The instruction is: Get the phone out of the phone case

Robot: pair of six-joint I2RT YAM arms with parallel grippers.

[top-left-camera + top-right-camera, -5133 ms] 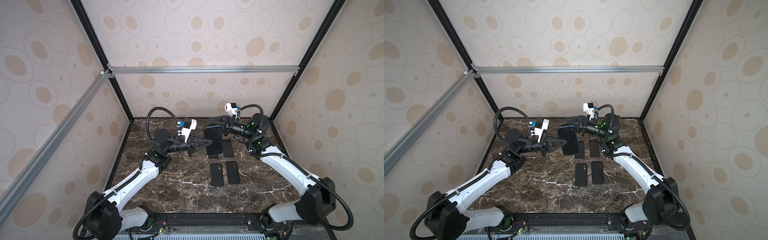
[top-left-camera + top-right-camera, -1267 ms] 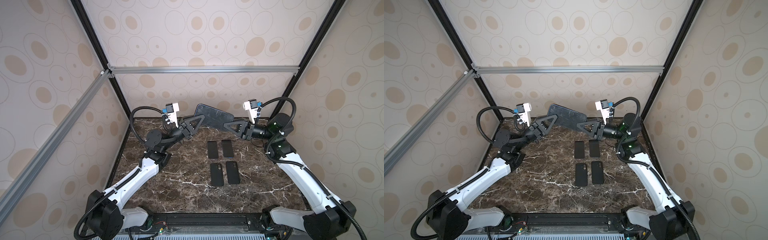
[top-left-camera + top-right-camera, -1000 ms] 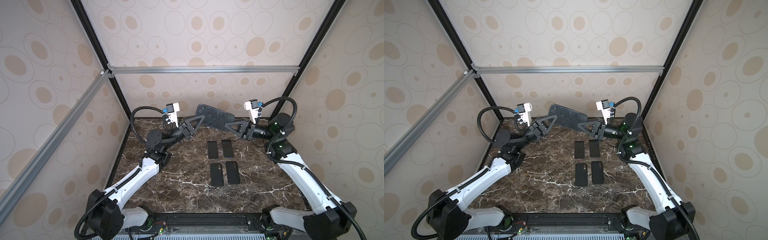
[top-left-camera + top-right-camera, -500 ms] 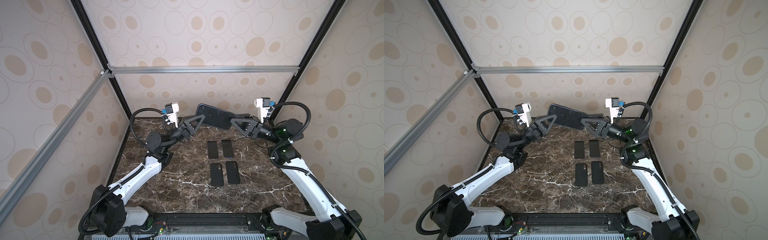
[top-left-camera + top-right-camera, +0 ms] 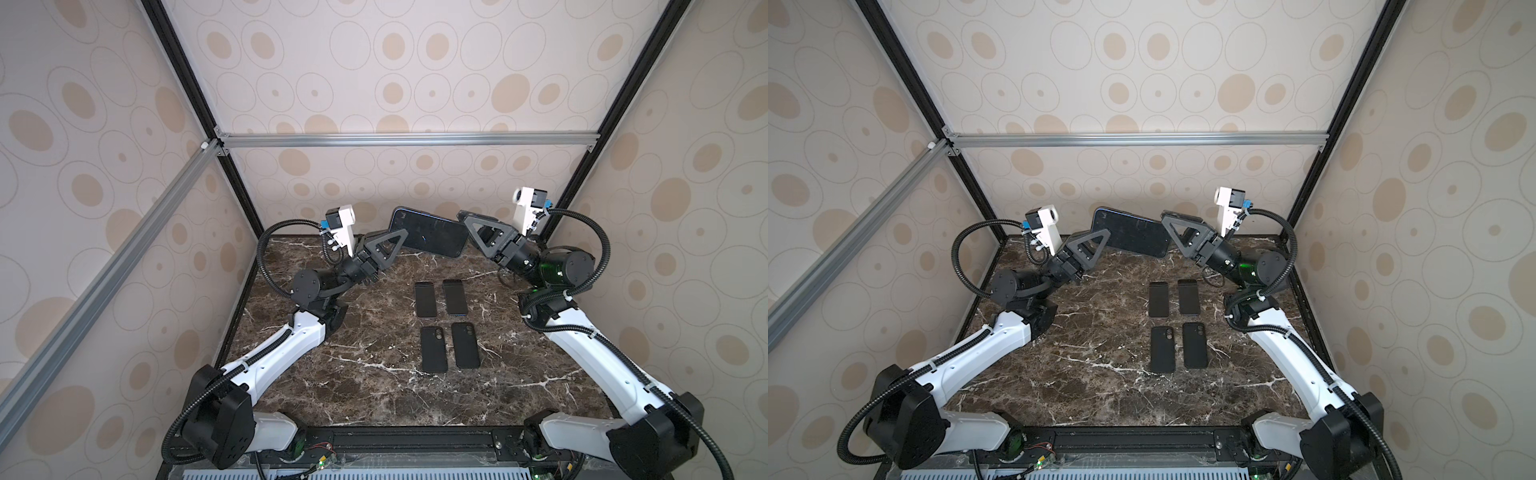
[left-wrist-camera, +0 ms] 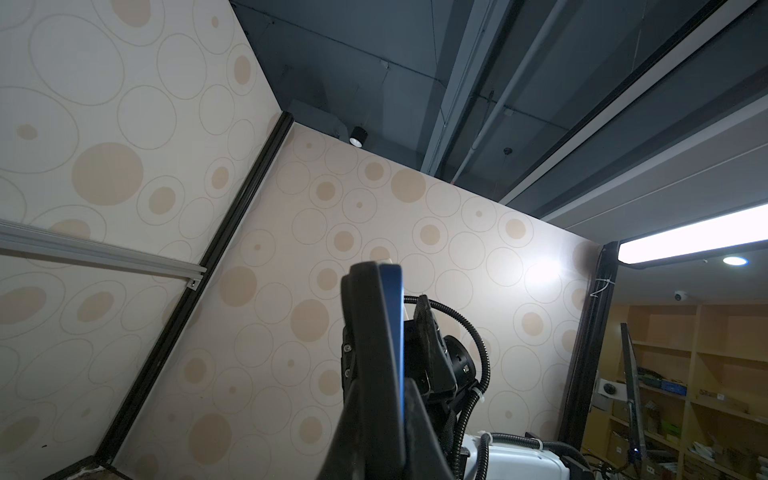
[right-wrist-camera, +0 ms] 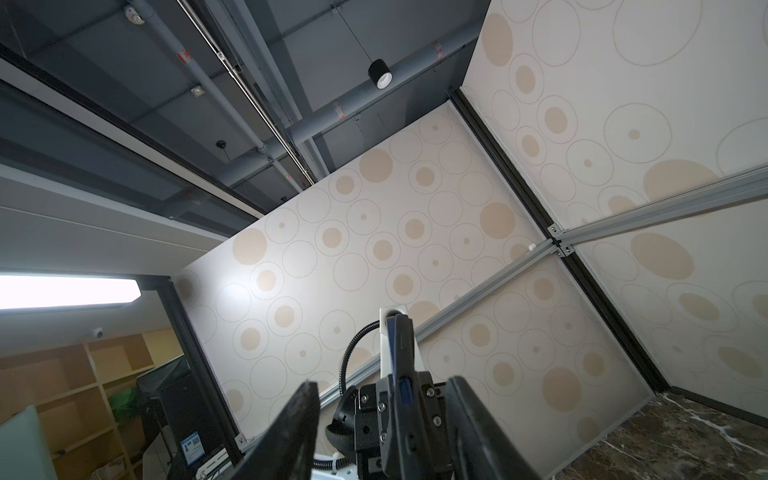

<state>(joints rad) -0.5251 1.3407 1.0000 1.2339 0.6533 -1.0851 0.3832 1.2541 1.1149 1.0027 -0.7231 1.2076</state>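
Left wrist view: the left tool [image 6: 390, 374] is clamped on one end of the phone [image 6: 394, 307]. In both top views the phone hangs in the air above the worktop's [image 5: 374, 365] far edge. The right wrist view shows its dark case [image 7: 404, 345] between the right tool's [image 7: 382, 384] parted jaws, a gap on each side.

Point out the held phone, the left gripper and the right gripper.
held phone [image 5: 430, 239]: a top view, middle of its dark face.
left gripper [image 5: 400, 233]: a top view, between its fingers' tips, at the phone's end.
right gripper [image 5: 1165, 217]: a top view, between its open fingers' tips.
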